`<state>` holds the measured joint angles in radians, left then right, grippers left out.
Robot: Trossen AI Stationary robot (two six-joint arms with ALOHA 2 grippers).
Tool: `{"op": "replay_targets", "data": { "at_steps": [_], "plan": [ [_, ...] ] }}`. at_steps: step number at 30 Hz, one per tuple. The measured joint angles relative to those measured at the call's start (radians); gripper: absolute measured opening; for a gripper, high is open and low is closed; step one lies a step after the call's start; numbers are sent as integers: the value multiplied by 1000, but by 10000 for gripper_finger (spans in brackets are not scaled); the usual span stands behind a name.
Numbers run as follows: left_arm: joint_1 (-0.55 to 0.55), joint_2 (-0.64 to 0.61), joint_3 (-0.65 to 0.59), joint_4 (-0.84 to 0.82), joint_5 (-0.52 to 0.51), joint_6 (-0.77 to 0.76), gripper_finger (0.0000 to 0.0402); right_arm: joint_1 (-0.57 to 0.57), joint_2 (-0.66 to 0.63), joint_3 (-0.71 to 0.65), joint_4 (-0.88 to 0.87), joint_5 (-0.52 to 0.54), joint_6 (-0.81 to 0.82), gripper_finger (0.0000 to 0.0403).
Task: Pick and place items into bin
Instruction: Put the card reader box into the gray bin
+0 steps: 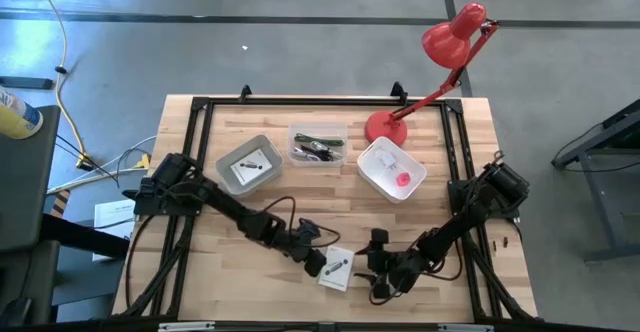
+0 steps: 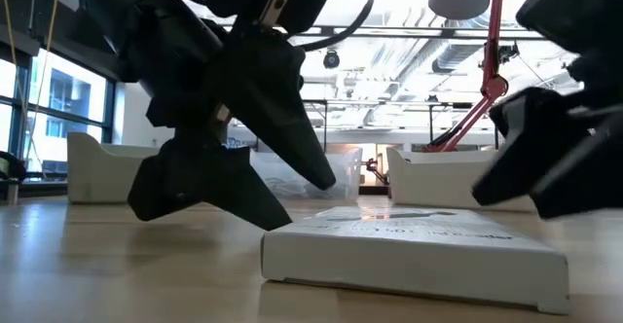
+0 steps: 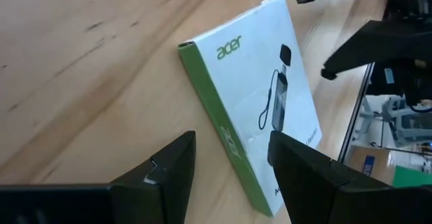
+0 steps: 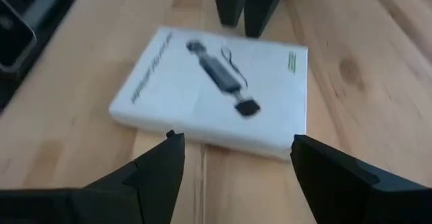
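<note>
A flat white box with a green side and dark print (image 1: 337, 268) lies on the table near its near edge, between both grippers. My left gripper (image 3: 231, 136) is open on the box's left, one finger on either side of the green edge. My right gripper (image 4: 236, 137) is open on the box's right (image 4: 216, 89), short of it. At the far side stand a grey bin (image 1: 248, 164) with a white card, a clear bin (image 1: 318, 142) with a green pen and cables, and a white bin (image 1: 392, 169) with a pink piece. My left gripper stands open over the box's green side edge (image 3: 226, 140), slanting down from the table's left. In the low view its lower fingertip (image 2: 273, 216) reaches the box's left corner. Whether it touches the box, I cannot tell.
A red desk lamp (image 1: 440, 62) stands with its base (image 1: 385, 127) just beyond the white bin. A black frame (image 1: 200, 112) runs around the tabletop. Bare wood lies between the bins and the box.
</note>
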<state>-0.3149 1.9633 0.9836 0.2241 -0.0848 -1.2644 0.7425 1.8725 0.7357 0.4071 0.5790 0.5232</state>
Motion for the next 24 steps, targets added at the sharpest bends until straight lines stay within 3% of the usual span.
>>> {"op": "replay_targets", "data": {
  "at_steps": [24],
  "plan": [
    [0,-2,0,13,-39,-33,179,-31,60,2,113,17,42,259]
  ]
}}
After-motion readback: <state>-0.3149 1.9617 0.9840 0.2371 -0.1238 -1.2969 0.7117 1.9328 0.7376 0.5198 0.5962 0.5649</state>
